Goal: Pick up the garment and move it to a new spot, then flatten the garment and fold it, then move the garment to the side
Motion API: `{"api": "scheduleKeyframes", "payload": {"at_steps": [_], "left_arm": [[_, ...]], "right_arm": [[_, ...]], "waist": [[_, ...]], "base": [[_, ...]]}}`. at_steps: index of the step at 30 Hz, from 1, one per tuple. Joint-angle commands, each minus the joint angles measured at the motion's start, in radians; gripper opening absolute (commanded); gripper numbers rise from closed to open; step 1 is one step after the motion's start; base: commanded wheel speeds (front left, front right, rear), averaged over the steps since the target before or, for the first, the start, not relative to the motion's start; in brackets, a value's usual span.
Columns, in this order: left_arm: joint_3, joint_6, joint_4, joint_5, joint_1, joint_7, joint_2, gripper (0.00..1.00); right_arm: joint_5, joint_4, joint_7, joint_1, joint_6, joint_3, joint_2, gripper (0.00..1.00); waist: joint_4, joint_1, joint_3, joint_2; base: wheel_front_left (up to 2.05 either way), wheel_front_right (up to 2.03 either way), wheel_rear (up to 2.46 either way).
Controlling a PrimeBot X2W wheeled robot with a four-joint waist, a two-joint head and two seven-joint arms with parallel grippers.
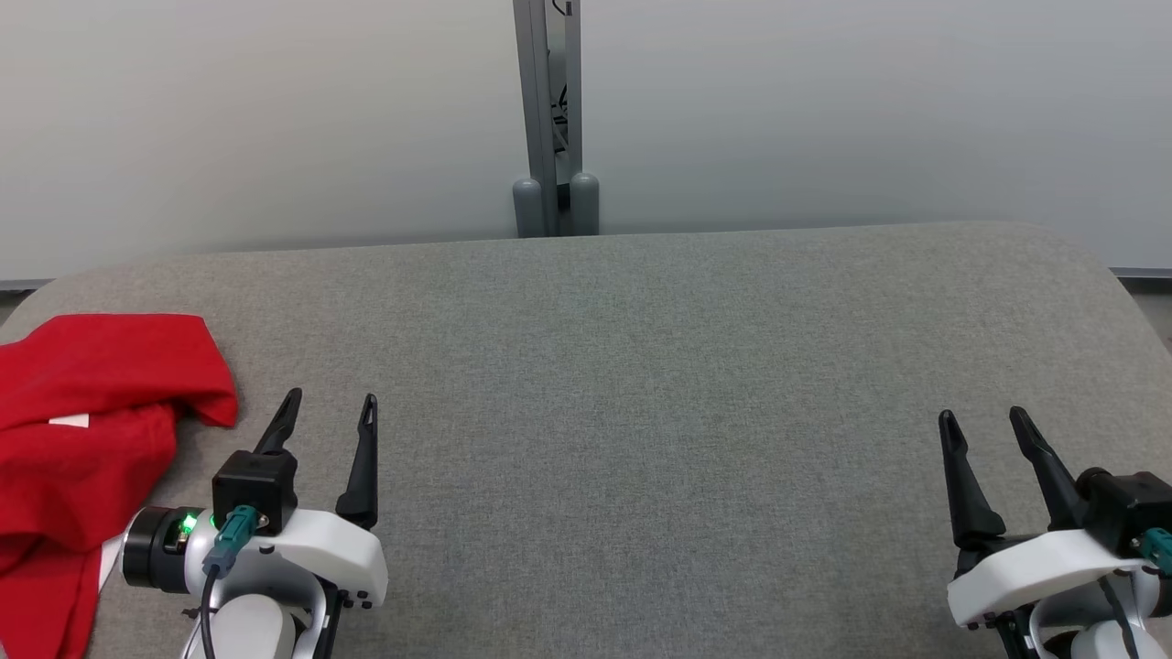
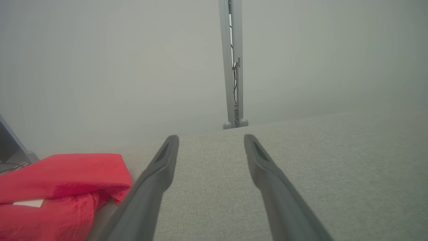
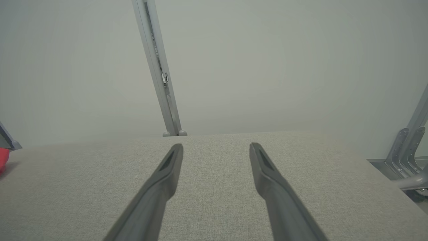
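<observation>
A crumpled red garment (image 1: 87,430) with a small white label lies at the left edge of the grey padded table (image 1: 641,366). In the left wrist view the garment (image 2: 60,187) sits to the lower left of the fingers. My left gripper (image 1: 330,409) stands open just right of the cloth, holding nothing, and its fingertips do not touch the cloth. My right gripper (image 1: 984,423) is open and empty at the lower right, far from the garment. A sliver of the red garment (image 3: 2,160) shows at the left border of the right wrist view.
A grey metal post (image 1: 549,119) on two rounded feet stands behind the table's far edge, before a pale wall. The table's corners are rounded. Metal brackets (image 3: 406,150) show beyond the table's right side.
</observation>
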Motion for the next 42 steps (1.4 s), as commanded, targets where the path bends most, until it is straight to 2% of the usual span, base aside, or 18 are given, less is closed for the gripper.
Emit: {"api": "scheduleKeyframes", "payload": {"at_steps": [1, 16, 28, 33, 42], "left_arm": [[0.006, 0.001, -0.002, 0.008, -0.001, -0.007, 0.004, 1.0], [0.014, -0.005, 0.014, -0.016, 0.004, 0.019, -0.006, 1.0], [0.004, 0.011, 0.009, -0.023, -0.003, 0.038, 0.001, 1.0], [0.001, 0.018, 0.005, -0.026, -0.016, 0.037, -0.002, 1.0], [0.013, 0.034, -0.005, -0.039, -0.019, 0.031, 0.012, 1.0]], "right_arm": [[-0.022, -0.003, -0.012, 0.009, 0.005, 0.005, -0.003, 1.0], [-0.023, 0.007, -0.025, 0.005, 0.004, -0.004, 0.002, 1.0], [-0.064, 0.007, -0.026, 0.012, 0.004, -0.03, -0.002, 1.0], [-0.077, -0.007, -0.02, 0.016, 0.004, -0.045, 0.002, 1.0], [-0.116, -0.035, -0.009, 0.026, 0.004, -0.03, 0.006, 1.0]], "waist": [[-0.001, 0.0, 0.0, 0.0], [-0.007, 0.0, -0.002, 0.0], [0.013, 0.0, 0.001, 0.0], [0.064, 0.0, 0.005, 0.0], [0.277, 0.0, 0.01, 0.0]], "base": [[0.0, 0.0, 0.0], [0.0, 0.0, 0.0], [0.0, 0.0, 0.0], [0.0, 0.0, 0.0], [0.0, 0.0, 0.0]]}}
